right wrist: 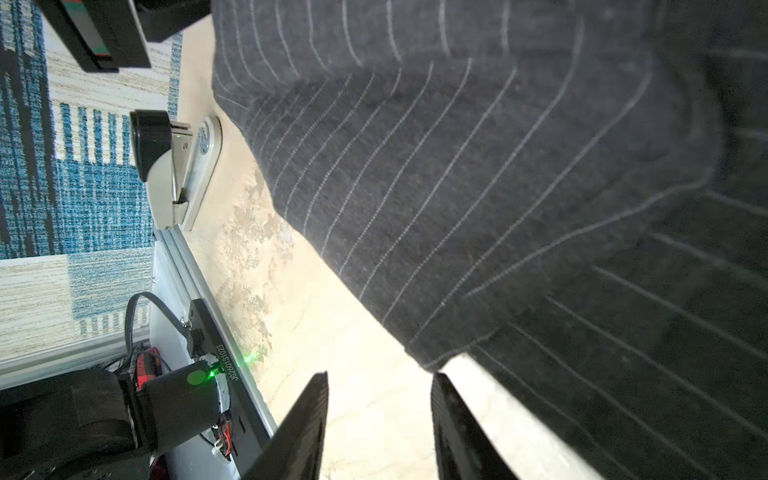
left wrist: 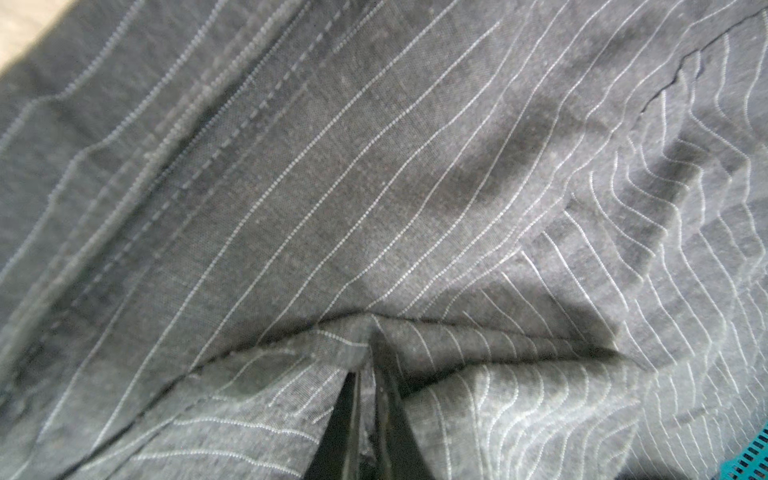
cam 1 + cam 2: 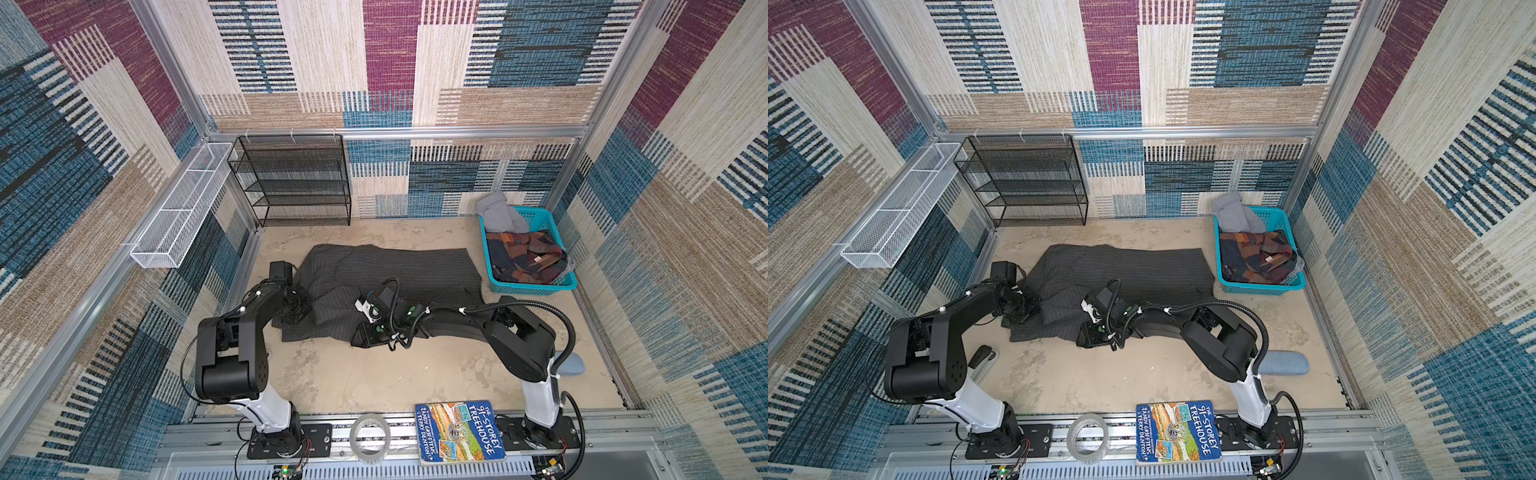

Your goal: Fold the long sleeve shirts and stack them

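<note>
One of the long sleeve shirts [image 3: 395,270], charcoal-grey with thin pale pinstripes, lies spread on the beige table in both top views, its near-left part bunched into folds. My left gripper [image 3: 297,311] sits at the shirt's left edge. In the left wrist view it [image 2: 368,374] is shut on a pinched ridge of the striped cloth [image 2: 374,187]. My right gripper [image 3: 364,334] is low at the shirt's front edge. In the right wrist view it [image 1: 378,376] stands open over bare table, a hem corner of the shirt [image 1: 498,187] just past one fingertip [image 1: 440,386].
A teal basket [image 3: 536,288] with a plaid garment and a grey one stands at the back right. At the back left are a black mesh shelf [image 3: 291,178] and a white wire basket [image 3: 178,208]. A book [image 3: 459,432], a tape roll [image 3: 370,436] and a blue-grey case [image 3: 1283,363] lie near the front.
</note>
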`<control>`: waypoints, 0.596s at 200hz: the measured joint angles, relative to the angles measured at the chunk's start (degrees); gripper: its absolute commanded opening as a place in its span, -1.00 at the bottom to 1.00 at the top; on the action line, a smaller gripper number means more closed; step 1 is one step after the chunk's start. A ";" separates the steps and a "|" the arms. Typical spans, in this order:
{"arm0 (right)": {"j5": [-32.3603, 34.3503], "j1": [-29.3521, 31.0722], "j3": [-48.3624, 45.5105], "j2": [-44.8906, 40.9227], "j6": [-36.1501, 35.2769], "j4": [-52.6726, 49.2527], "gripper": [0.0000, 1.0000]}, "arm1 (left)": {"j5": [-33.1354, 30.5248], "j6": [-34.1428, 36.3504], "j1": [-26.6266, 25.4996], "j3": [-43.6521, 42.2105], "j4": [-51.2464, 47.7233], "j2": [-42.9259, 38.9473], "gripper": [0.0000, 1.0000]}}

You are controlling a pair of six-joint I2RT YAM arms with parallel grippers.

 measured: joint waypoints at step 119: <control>1.29 0.00 6.82 4.33 -2.21 -1.42 -0.16 | -0.07 0.31 -0.04 0.04 -0.76 -0.07 -0.74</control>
